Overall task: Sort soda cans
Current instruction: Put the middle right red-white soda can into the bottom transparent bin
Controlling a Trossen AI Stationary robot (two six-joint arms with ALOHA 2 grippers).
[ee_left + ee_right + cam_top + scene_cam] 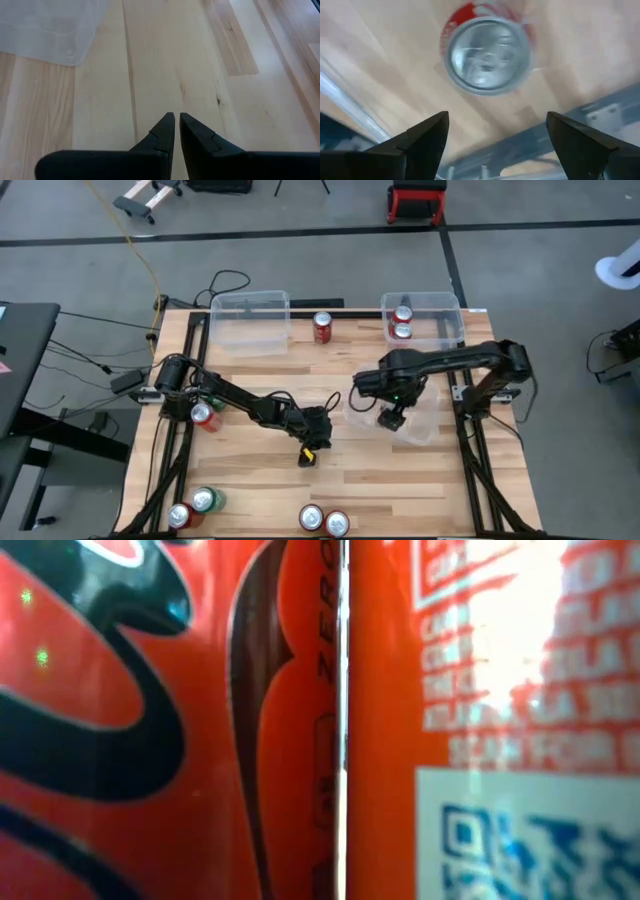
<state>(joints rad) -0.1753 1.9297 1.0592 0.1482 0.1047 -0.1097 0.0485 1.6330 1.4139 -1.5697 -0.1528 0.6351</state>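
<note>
The can point(487, 55) under the right tool point(495, 137) is a red, silver-topped cylinder that looks stiff but thin-walled, light and smooth, so it is probably best taken across its round side with a modest squeeze. It stands upright in the clear bin point(418, 423) on the bench's point(350, 480) right side, directly below that tool, whose fingers are spread wide and apart from it. The left tool point(176, 131), fingers pressed together and empty, waits over bare bench near the middle.

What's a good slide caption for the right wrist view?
Open right gripper poised above a red soda can standing in a clear bin.
</note>
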